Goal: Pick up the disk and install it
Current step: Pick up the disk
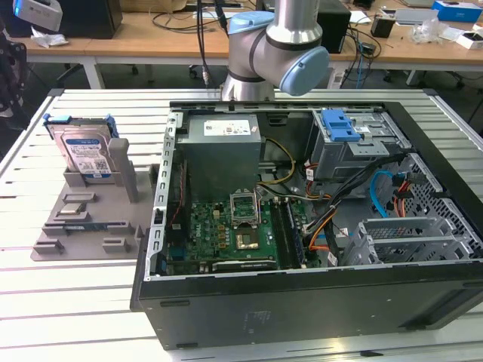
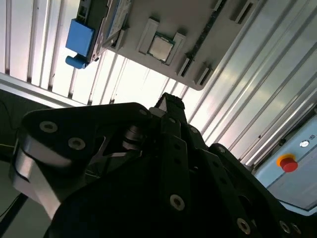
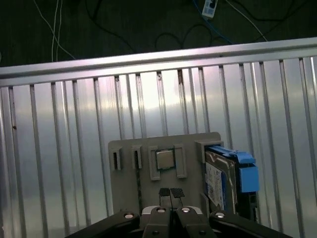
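One disk (image 1: 84,154) stands on edge in a slot of the grey holder (image 1: 128,177) on the slatted table (image 1: 75,317), to the exterior view's left of the open computer case (image 1: 302,302). Standing upright like that, its blue side rails (image 3: 246,173) and top edge are free for gripping. In the first wrist view the hand (image 3: 171,194) hangs over the holder, fingertips pressed together and holding nothing, closer to the small processor chip (image 3: 165,159) than to the disk beside it. Inside the case, the drive cage (image 1: 358,151) with its blue latch (image 1: 339,124) sits by the far wall, crowded by cables (image 1: 381,192). Bare slats surround the holder except on the side where the computer case stands.
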Available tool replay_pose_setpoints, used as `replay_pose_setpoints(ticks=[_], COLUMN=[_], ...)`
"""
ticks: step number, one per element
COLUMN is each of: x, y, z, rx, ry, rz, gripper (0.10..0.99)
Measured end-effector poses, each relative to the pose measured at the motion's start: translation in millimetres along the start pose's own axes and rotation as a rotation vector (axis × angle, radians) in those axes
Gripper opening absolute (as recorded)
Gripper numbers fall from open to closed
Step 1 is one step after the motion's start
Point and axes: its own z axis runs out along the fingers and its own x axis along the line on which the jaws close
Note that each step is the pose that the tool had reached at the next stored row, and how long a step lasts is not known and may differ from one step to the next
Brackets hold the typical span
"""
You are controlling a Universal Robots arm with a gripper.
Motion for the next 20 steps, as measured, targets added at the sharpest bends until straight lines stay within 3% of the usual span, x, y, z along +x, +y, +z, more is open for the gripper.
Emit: replay_pose_setpoints(ticks=[5, 6, 9, 10, 12, 15, 20], x=[0.0, 0.0, 0.0, 0.0, 0.0, -2.9, -16.0], y=[0.0, 0.0, 0.0, 0.0, 0.0, -0.2, -3.5], z=[0.0, 0.0, 0.0, 0.0, 0.0, 0.6, 6.0], rx=[0.0, 0.0, 0.0, 0.0, 0.0, 0.0, 0.0], ry=[0.0, 0.0001, 0.0, 0.0, 0.0, 0.0004, 0.0016], rz=[0.0, 0.0, 0.0, 0.0, 0.0, -0.005, -0.031], gripper=[0.114, 0.235, 0.416, 0.416, 0.541, 0.541, 0.541])
